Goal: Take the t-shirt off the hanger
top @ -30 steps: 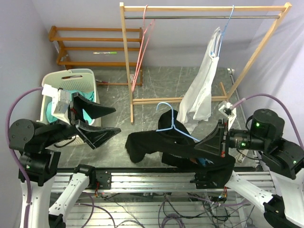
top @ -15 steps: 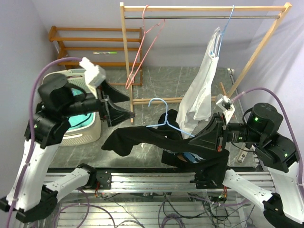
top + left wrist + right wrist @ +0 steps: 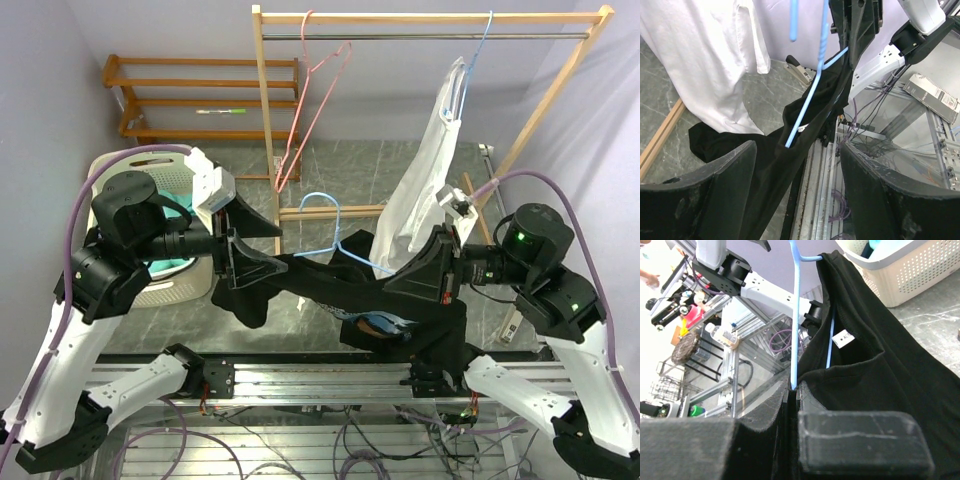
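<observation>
A black t-shirt (image 3: 335, 292) hangs on a light blue hanger (image 3: 338, 238), stretched high over the table's front. My right gripper (image 3: 392, 288) is shut on the hanger's wire (image 3: 795, 330) and holds it up, with the shirt's collar (image 3: 875, 365) beside its fingers. My left gripper (image 3: 280, 254) is open at the shirt's left end. In the left wrist view the black cloth (image 3: 767, 165) runs between the two spread fingers (image 3: 725, 175), which stand apart from the hanger's arm (image 3: 810, 100). I cannot tell whether a finger touches the cloth.
A wooden clothes rack (image 3: 430, 18) stands behind, with a white garment (image 3: 425, 190) on a blue hanger and an empty pink hanger (image 3: 312, 105). A white laundry basket (image 3: 185, 278) sits at the left behind my left arm. A wooden shelf (image 3: 200, 85) is at the back left.
My left arm has swung from the basket over to the shirt, and its jaws now straddle the cloth, slightly narrower. My right gripper has lifted the hanger and shirt a little.
</observation>
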You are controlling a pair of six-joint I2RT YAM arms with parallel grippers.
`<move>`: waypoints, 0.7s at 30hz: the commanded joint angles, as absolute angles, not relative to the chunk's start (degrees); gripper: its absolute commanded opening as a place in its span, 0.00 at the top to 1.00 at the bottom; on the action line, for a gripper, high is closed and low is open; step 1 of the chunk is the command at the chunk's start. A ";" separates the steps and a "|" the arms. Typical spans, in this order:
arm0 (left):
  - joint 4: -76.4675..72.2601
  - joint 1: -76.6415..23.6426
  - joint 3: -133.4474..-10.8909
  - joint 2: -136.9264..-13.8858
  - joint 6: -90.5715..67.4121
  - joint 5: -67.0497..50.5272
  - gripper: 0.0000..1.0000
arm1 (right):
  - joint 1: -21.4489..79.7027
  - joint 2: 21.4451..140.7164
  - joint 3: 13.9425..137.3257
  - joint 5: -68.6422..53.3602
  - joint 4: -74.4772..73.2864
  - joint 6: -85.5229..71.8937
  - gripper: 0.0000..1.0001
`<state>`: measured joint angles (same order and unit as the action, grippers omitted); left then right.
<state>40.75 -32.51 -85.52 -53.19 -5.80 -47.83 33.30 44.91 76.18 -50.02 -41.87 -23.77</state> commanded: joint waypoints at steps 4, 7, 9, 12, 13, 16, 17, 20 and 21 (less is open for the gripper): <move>34.48 -33.26 -83.91 -54.72 -6.78 -49.50 0.23 | 32.96 45.49 74.37 -53.85 -30.57 -28.55 1.00; 34.31 -33.79 -84.04 -55.57 -6.43 -49.42 0.24 | 32.96 45.53 73.86 -54.79 -28.46 -30.03 1.00; 34.11 -34.58 -83.90 -55.88 -6.13 -48.91 0.25 | 32.96 45.61 73.30 -55.45 -26.57 -31.24 1.00; 34.14 -35.50 -84.13 -56.32 -5.81 -48.15 0.26 | 32.96 45.55 72.79 -56.22 -24.43 -32.67 1.00; 33.95 -35.73 -84.31 -56.43 -5.91 -48.09 0.27 | 32.96 45.54 72.75 -56.25 -24.07 -32.90 1.00; 31.99 -36.16 -84.78 -56.38 -7.17 -48.75 0.39 | 32.96 45.79 72.69 -56.49 -23.48 -33.13 1.00; 31.14 -36.20 -84.93 -56.26 -7.84 -49.16 0.45 | 32.96 45.82 72.64 -56.47 -23.40 -33.13 1.00; 29.71 -36.21 -85.90 -56.46 -9.31 -50.07 0.70 | 32.96 45.66 72.34 -56.63 -22.76 -33.61 1.00; 29.75 -36.17 -86.43 -56.69 -9.54 -50.26 0.84 | 32.96 45.65 72.26 -56.68 -22.55 -33.72 1.00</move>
